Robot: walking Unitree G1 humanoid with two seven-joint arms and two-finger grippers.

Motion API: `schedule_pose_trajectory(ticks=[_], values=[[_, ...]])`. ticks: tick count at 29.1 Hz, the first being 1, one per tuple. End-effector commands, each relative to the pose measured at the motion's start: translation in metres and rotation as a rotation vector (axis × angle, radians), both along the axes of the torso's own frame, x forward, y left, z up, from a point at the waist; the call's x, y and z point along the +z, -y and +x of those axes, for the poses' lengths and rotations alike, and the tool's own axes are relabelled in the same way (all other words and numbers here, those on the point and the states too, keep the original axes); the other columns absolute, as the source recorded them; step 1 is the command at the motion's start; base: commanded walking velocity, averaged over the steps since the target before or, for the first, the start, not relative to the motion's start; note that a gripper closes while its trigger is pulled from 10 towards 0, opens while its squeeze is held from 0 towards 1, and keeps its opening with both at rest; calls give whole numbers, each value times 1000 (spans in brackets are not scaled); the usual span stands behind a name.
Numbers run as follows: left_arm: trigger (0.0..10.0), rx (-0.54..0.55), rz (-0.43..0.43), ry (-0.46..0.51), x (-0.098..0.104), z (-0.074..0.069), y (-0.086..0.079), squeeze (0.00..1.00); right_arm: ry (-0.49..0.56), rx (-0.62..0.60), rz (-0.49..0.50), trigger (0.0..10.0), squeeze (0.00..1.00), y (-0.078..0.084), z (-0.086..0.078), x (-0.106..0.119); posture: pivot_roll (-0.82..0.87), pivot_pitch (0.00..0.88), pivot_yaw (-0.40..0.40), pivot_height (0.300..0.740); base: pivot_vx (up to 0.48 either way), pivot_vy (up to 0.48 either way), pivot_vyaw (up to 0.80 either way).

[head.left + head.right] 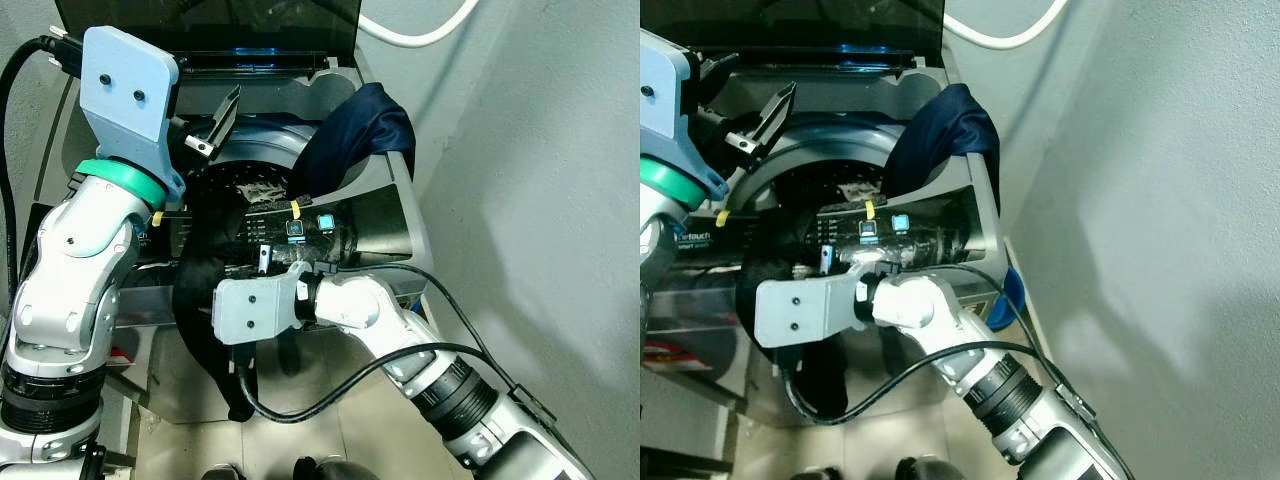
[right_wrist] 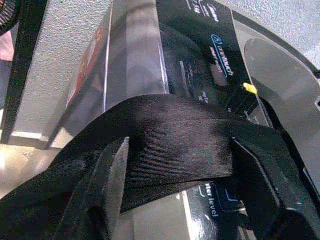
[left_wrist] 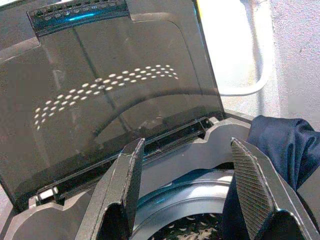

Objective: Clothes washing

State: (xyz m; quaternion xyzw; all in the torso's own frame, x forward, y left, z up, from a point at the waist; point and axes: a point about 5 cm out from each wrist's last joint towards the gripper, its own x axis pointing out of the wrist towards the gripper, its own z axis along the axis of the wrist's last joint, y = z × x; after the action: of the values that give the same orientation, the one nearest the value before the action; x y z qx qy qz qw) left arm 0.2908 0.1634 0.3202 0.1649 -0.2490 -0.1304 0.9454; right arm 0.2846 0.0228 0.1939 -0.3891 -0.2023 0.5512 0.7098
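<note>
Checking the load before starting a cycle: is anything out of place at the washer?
Yes. A navy garment is draped over the washer rim on the right, and a black garment hangs down its front over the control panel; neither is fully in the drum.

washer lid (image 3: 100, 100): glossy dark glass | black garment (image 2: 170, 145): ribbed cloth | navy garment (image 1: 365, 130): soft matt cloth

Both eye views look steeply down from the head onto the open washing machine (image 1: 380, 215), sharing its drum. The left wrist view faces the raised lid (image 3: 115, 95) closely; the right wrist view sits close against the black garment (image 2: 170, 145).
</note>
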Motion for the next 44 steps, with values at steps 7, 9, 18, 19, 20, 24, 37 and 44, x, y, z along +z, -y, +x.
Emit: schedule_pose_trajectory(ticks=[7, 9, 18, 19, 20, 24, 37, 44], values=[[10000, 7, 3, -8, -2, -1, -1, 0, -19, -38, -30, 0, 0, 8, 6, -8, 102, 119, -17, 740, 0, 0, 0], [10000, 7, 3, -8, -2, -1, -1, 0, -20, -40, -21, 0, 0, 8, 6, -7, 102, 119, -17, 740, 0, 0, 0], [10000, 6, 3, -9, -2, -1, -1, 0, -66, -42, 103, 0, 0, 7, 8, 8, 101, 121, -16, 740, 0, 0, 0], [10000, 5, 3, -9, -2, -1, -1, 0, -71, -44, 121, 0, 0, 7, 8, 11, 101, 121, -16, 740, 0, 0, 0], [10000, 5, 3, -9, -2, -1, -1, 0, -72, -44, 131, 0, 0, 7, 9, 13, 101, 121, -16, 740, 0, 0, 0], [10000, 4, 2, -9, -2, -1, 0, 0, -92, -38, 185, 0, 0, 9, 10, 21, 102, 119, -17, 740, 0, 0, 0], [10000, 10, -36, 31, 5, -2, 0, 0, 111, -265, 435, 10000, 0, 15, 54, 83, 97, 112, -22, 740, 0, 0, 0], [10000, 177, -113, 152, 23, 1, -20, 0, 338, -643, 555, 10000, 0, 19, 95, 137, 114, 99, -30, 740, 0, 0, 0]])
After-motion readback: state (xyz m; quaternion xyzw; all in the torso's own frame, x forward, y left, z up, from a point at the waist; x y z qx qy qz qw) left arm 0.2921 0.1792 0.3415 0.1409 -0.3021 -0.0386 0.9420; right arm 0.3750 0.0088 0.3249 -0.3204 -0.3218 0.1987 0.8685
